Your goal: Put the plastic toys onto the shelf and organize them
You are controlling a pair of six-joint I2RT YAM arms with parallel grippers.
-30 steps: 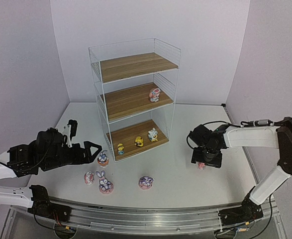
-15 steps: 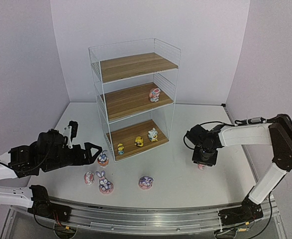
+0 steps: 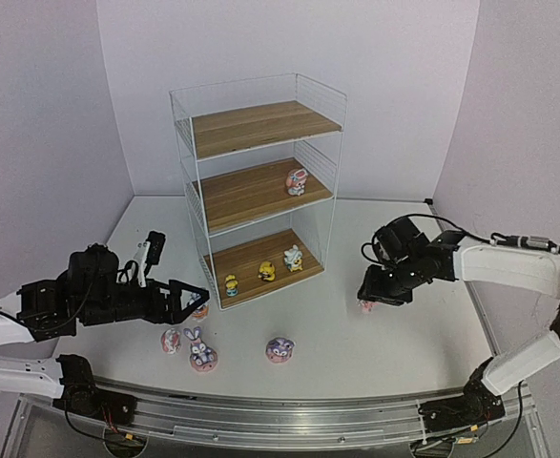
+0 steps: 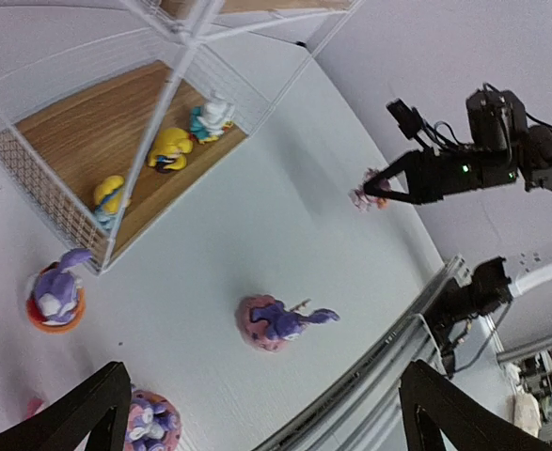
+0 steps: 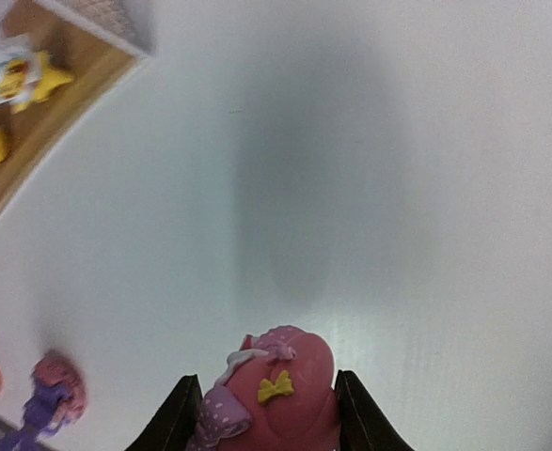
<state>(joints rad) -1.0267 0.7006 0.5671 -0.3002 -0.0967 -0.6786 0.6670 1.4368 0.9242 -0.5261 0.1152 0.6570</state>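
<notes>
White tabletop (image 3: 356, 353), lilac walls (image 3: 51, 114): right pincer (image 5: 261, 413) clamps a pink toy (image 5: 285, 362) beside the shelf (image 3: 186, 162), its yellow bow (image 5: 276, 386) visible only from the wrist. Left pincer (image 4: 266, 399) gapes near four loose toys (image 4: 276, 321). Shelf holds four: three on the bottom board (image 3: 251, 256), one on the middle board (image 3: 246, 191)

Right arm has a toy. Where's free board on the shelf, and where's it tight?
Top board is fully bare. Middle board is free everywhere left of the pink-white toy at its right front. Bottom board: three small toys crowd the front edge; only the back strip is open.
</notes>
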